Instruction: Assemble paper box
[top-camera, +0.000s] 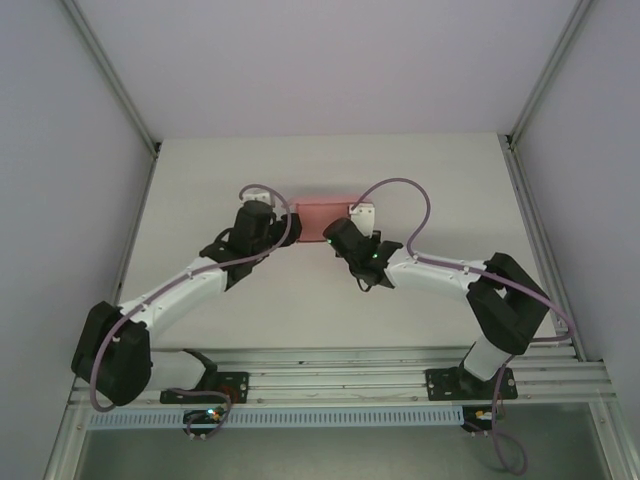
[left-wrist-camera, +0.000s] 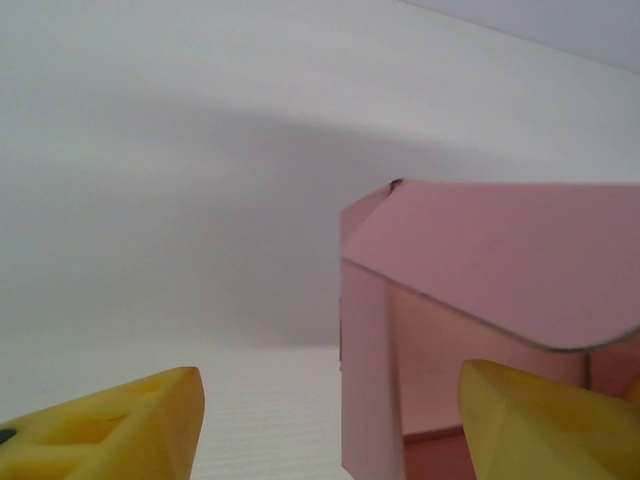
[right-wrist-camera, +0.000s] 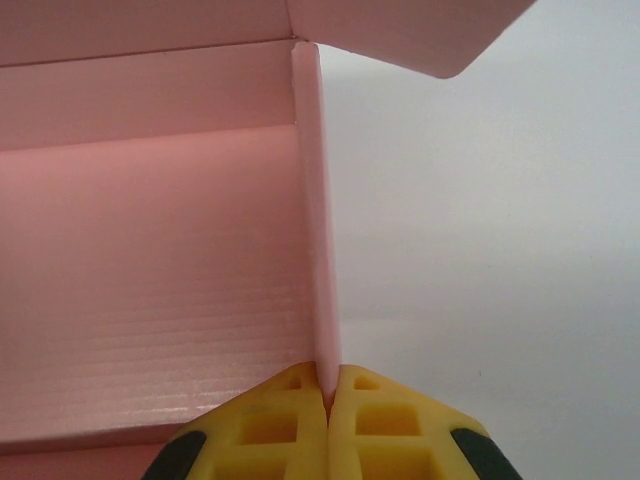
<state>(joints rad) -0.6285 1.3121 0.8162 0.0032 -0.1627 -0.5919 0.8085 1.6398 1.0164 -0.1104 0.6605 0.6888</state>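
**Ana:** How far have they got, would you say?

**Ben:** Partway, I'd judge. The paper box (top-camera: 322, 219) is held up above the table (top-camera: 330, 310) toward the far side, between the two wrists. From the right wrist you can see a floor panel lying flat, a back wall raised, and a side wall standing on edge. So some walls are up.

**Ana:** And the lid?

**Ben:** Not closed. From the left wrist there's a pink flap slanting out over the open end of the box, with the hollow inside showing under it. I'd say the end flaps and the lid are what's left to fold and tuck.

**Ana:** What's the right gripper (right-wrist-camera: 328, 392) doing?

**Ben:** Its yellow fingers are pinched tight on the bottom edge of that upright side wall, holding it vertical. The cardboard runs straight up out of the pinch.

**Ana:** And the left gripper (left-wrist-camera: 330, 425)?

**Ben:** Its fingers (left-wrist-camera: 120, 425) stand apart, fairly wide, with nothing between them that they grip. The corner of the box sits in the gap, nearer the right-hand finger. Whether that finger touches the cardboard I can't tell.

**Ana:** Anything in the way?

**Ben:** Not much around. Pale enclosure walls on both sides, the aluminium rail (top-camera: 340, 385) at the near edge where the arms are bolted, and the purple cables (top-camera: 405, 195) looping off each wrist. The loose slanting flap is the awkward bit, to my eye: it overhangs the opening where the left fingers would go
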